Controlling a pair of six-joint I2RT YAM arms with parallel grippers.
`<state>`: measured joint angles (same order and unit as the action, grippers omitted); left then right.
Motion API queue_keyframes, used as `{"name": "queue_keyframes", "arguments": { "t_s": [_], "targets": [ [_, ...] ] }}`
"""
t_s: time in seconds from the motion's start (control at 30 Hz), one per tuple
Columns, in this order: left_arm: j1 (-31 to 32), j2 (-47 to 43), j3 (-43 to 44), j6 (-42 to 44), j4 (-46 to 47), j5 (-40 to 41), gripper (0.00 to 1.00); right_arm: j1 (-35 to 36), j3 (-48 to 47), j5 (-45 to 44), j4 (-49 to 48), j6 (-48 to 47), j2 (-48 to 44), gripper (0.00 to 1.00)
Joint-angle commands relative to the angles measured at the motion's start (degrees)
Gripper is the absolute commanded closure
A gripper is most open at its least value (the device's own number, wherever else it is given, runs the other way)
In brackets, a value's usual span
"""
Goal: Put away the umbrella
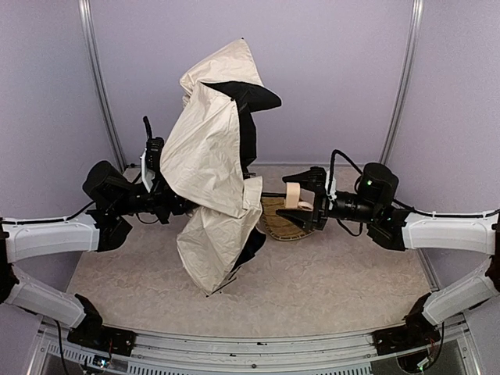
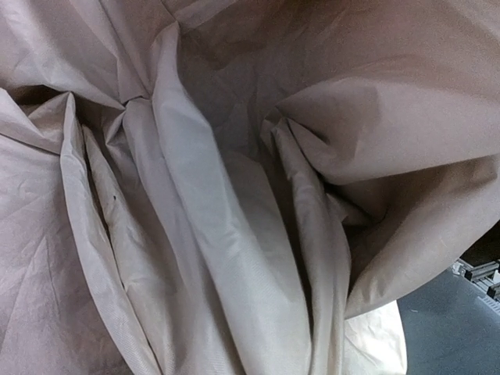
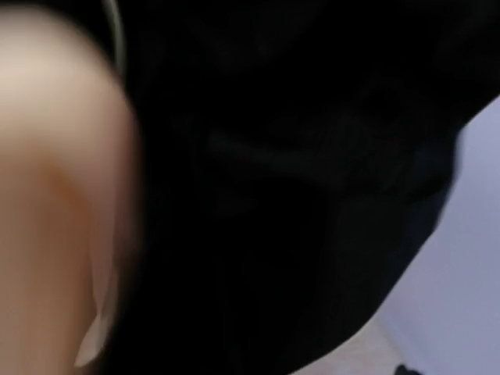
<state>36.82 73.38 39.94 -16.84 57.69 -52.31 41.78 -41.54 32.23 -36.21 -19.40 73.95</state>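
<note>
From above, the half-collapsed cream-beige fabric umbrella [image 1: 211, 148] hangs between the arms, seemingly for folding; the left gripper [image 1: 173, 205], at nine o'clock, is buried in cloth, grip untellable; the right gripper [image 1: 297, 199], at three o'clock, has its jaws spread about the tan handle [image 1: 293, 195]. The left wrist sees mostly creased umbrella [image 2: 234, 219] fabric; the right wrist, a blurred tan handle [image 3: 55, 195] against black.

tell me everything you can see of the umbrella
Half collapsed umbrella: crumpled cream fabric outside, black lining, thin black shaft lying level. It hangs between the arms, canopy covering the left arm's end. The tan handle sits inside the open right claw, above a basket.
</note>
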Motion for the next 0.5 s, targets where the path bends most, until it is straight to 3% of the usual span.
{"name": "queue_keyframes", "arguments": {
  "t_s": [0.0, 0.2, 0.3, 0.4, 0.47],
  "targets": [
    [1.2, -3.7, 2.9, 1.0, 2.0, 0.7, 1.0, -1.6, -0.9, 13.8, -4.1, 9.0, 2.9, 0.22],
    [2.5, -4.0, 3.5, 2.3, 0.7, 2.5, 1.0, -1.4, -4.2, 23.5, -8.6, 18.9, 9.4, 0.24],
    [2.8, -3.2, 3.6, 2.1, 1.3, 2.6, 1.0, 0.4, -6.8, 22.3, -9.8, 20.7, 12.7, 0.28],
    [3.0, -2.8, 3.7, 1.9, 1.3, 2.6, 1.0, 2.2, -7.9, 17.7, -11.3, 19.7, 14.9, 0.37],
    [3.1, -2.9, 3.4, 1.9, 1.3, 2.6, 1.0, 2.4, -8.7, 16.8, -12.7, 20.5, 16.0, 0.49]
  ]
}}
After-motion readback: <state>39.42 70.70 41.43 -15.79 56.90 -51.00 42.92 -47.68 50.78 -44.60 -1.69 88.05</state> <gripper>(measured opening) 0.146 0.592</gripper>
